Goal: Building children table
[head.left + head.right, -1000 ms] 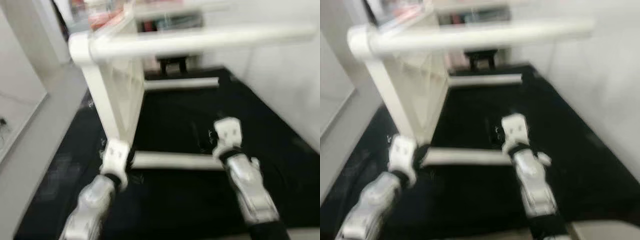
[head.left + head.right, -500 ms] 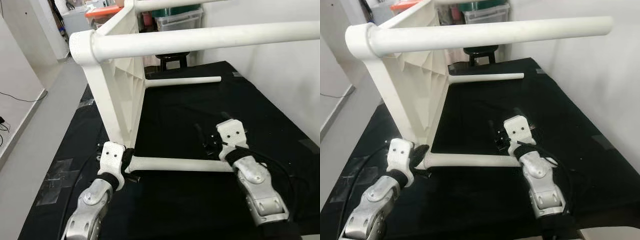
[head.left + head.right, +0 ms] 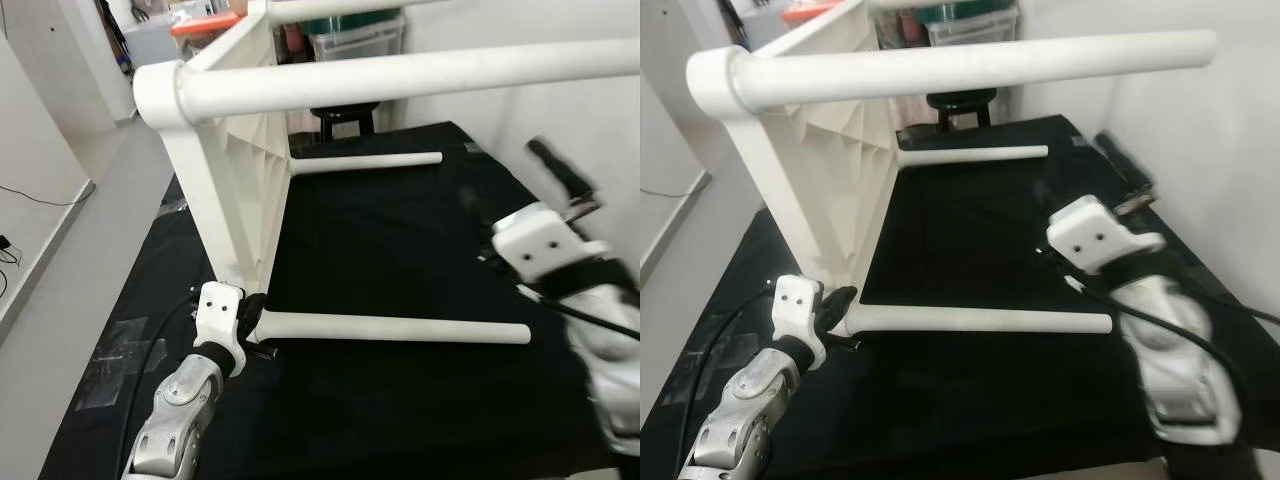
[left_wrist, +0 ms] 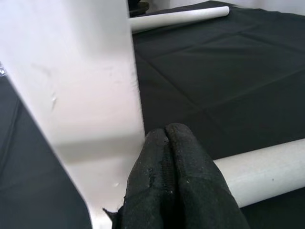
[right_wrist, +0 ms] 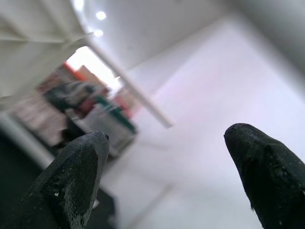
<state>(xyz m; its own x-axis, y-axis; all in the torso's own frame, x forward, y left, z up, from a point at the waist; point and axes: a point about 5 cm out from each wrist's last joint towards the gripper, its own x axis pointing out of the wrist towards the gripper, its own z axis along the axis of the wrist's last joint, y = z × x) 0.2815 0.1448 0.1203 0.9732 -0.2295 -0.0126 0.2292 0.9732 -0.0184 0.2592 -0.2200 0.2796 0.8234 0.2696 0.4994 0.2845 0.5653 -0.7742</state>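
left eye view: white tabletop (image 3: 235, 190) stands on edge on the black mat (image 3: 380, 250), legs sticking out sideways. left gripper (image 3: 252, 322) sits at the socket end of the lower leg (image 3: 390, 328), which lies along the mat. right gripper (image 3: 555, 175) is raised, well apart from that leg, blurred.
left wrist view: fingers (image 4: 176, 181) pressed together against the leg where it meets the tabletop.
right wrist view: fingertips (image 5: 76, 176) wide apart, nothing between them, pointing at the wall.
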